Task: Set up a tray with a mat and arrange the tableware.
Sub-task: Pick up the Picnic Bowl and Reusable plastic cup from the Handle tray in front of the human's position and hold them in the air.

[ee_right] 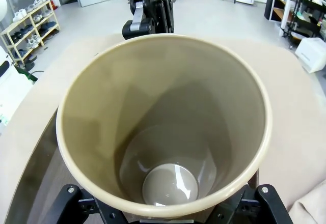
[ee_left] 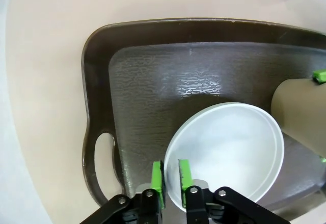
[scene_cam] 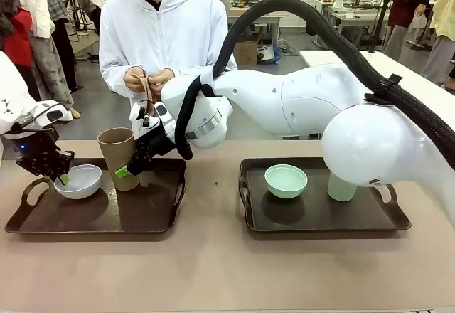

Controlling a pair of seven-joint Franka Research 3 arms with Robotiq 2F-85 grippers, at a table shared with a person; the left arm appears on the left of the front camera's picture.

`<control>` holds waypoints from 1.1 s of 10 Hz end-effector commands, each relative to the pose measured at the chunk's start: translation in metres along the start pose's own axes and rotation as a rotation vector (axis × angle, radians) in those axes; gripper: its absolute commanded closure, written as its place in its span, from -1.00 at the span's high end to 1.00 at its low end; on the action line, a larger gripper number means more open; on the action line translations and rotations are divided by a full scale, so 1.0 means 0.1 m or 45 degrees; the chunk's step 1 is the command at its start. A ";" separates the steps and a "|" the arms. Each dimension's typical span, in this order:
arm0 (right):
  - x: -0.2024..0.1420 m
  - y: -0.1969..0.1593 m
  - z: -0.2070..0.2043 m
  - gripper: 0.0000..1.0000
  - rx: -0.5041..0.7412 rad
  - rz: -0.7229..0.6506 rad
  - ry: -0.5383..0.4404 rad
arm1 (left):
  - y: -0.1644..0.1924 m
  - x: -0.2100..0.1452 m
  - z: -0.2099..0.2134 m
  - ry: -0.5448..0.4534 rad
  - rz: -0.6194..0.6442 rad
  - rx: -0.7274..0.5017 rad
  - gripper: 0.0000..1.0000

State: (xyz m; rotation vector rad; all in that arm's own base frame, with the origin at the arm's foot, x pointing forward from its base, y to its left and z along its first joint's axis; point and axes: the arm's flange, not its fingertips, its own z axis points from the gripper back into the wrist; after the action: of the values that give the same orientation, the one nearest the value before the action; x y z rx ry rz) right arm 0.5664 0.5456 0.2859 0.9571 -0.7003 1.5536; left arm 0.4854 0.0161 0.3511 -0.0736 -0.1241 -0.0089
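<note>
So the left end effector (scene_cam: 60, 178) is pinched down on the rim of the small white bowl (scene_cam: 78, 181), and the right end effector (scene_cam: 128, 169) is clamped low around the tall brown handleless cup (scene_cam: 117, 153), both on the left dark brown tray (scene_cam: 92, 229). I'd lift slow and straight. That rim pinch looks tippy and the cup's right beside it.

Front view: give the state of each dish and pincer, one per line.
white bowl, upright, rim pinched
brown cup, upright, gripped low down
mint green bowl, upright, untouched
pale green cup, standing, top hidden
left pincer, shut on white bowl
right pincer, shut on brown cup
</note>
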 end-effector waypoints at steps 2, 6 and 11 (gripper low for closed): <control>-0.01 -0.07 -0.01 -0.52 0.008 0.031 -0.005 | -0.05 0.03 -0.01 0.006 0.045 -0.002 -1.00; 0.03 0.00 0.08 -0.52 -0.031 0.022 0.014 | -0.03 -0.01 0.07 0.002 0.043 -0.026 -1.00; 0.75 0.58 0.94 0.40 -0.139 0.019 0.065 | -0.08 -0.26 0.97 -0.043 0.031 -0.097 -1.00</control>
State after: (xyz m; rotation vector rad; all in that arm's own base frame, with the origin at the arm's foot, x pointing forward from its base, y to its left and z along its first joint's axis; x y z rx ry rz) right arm 0.5520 0.5181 0.3773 0.8703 -0.7480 1.5616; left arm 0.4620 0.0122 0.4191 -0.1372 -0.1300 0.0111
